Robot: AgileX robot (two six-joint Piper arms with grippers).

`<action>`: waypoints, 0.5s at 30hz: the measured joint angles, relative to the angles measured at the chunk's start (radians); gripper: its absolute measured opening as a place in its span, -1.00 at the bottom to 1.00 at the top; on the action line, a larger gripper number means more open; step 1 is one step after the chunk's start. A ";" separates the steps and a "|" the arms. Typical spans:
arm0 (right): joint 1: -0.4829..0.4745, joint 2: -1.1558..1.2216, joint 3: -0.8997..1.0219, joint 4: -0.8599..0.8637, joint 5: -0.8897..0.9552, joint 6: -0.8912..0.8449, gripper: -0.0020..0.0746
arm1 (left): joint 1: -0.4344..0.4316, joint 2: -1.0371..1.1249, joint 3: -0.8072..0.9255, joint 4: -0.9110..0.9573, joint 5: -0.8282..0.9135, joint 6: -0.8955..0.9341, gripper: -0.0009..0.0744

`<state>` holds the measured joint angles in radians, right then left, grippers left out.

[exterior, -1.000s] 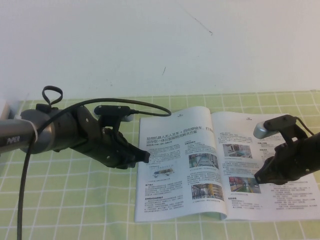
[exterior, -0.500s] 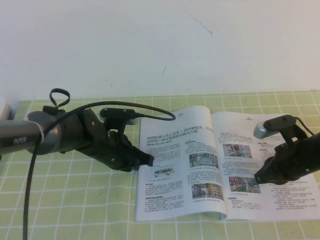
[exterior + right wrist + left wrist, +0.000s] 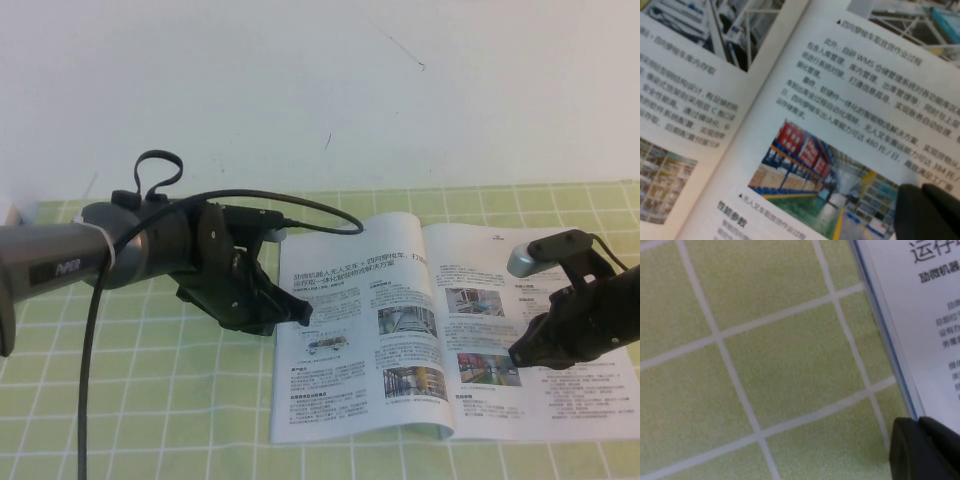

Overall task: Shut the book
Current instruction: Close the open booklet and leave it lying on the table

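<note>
An open book (image 3: pixel 400 330) lies flat on the green checked cloth (image 3: pixel 150 400), both printed pages facing up. My left gripper (image 3: pixel 303 315) sits low at the left page's outer edge, fingers together. In the left wrist view its dark fingertips (image 3: pixel 905 450) meet the blue-edged page border (image 3: pixel 890 355), and nothing shows between them. My right gripper (image 3: pixel 514 356) rests shut on the right page beside a photo. The right wrist view shows its tips (image 3: pixel 920 210) touching the printed page (image 3: pixel 840 100).
The cloth runs back to a white wall (image 3: pixel 300 80). The left arm's black cable (image 3: pixel 300 210) loops over the cloth and the book's top left corner. A pale object (image 3: pixel 8 215) sits at the far left edge.
My left arm has swung right and slightly forward, keeping its fingertips at the book's left edge. The right arm and the book have not moved.
</note>
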<state>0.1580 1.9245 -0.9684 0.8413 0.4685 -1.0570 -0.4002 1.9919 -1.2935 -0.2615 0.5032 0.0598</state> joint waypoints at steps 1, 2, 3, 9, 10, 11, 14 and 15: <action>0.000 0.000 0.000 0.000 0.000 0.000 -0.96 | 0.000 0.000 -0.005 0.014 0.004 -0.010 -0.98; 0.000 0.000 0.000 0.000 0.002 0.000 -0.96 | 0.000 0.000 -0.011 0.021 0.007 -0.021 -0.98; 0.000 0.000 0.000 0.000 0.002 0.000 -0.96 | 0.000 0.001 -0.013 0.025 0.009 -0.028 -0.98; -0.002 0.000 0.000 0.000 0.002 0.000 -0.96 | 0.000 0.030 -0.028 0.031 0.016 -0.048 -0.98; -0.002 0.000 0.000 0.000 0.002 0.000 -0.96 | 0.000 0.035 -0.033 0.029 0.018 -0.048 -0.98; -0.002 0.000 0.000 0.000 0.002 0.000 -0.96 | -0.002 0.037 -0.035 0.029 0.018 -0.048 -0.98; -0.002 0.000 0.000 0.000 0.002 0.000 -0.96 | -0.017 0.044 -0.041 0.031 0.018 -0.050 -0.98; -0.002 0.000 0.000 0.000 0.002 0.000 -0.96 | -0.025 0.044 -0.041 0.039 0.015 -0.050 -0.98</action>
<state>0.1563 1.9245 -0.9684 0.8413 0.4701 -1.0570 -0.4254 2.0361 -1.3341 -0.2227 0.5182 0.0099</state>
